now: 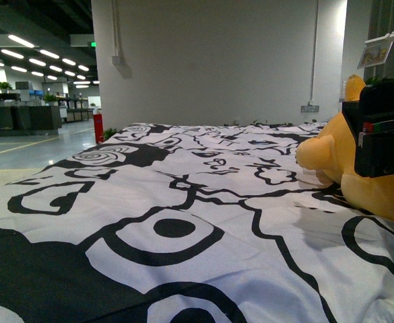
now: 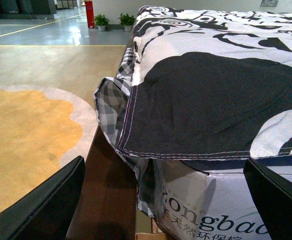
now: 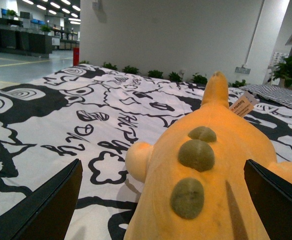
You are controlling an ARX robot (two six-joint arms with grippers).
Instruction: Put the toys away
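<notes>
Sprawling on bedspread [image 1: 183, 202], plush toy [image 3: 210, 175], left tool [image 2: 163, 161], right tool [image 3: 161, 162] agape (both empty)

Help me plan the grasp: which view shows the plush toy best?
Right wrist view: the plush toy, its back, green bumps and tag plain. Front view catches only part, behind the right gripper. Left wrist view shows none of it.

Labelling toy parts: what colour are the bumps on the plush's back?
Olive-green bumps, clearest in the right wrist view.
</notes>
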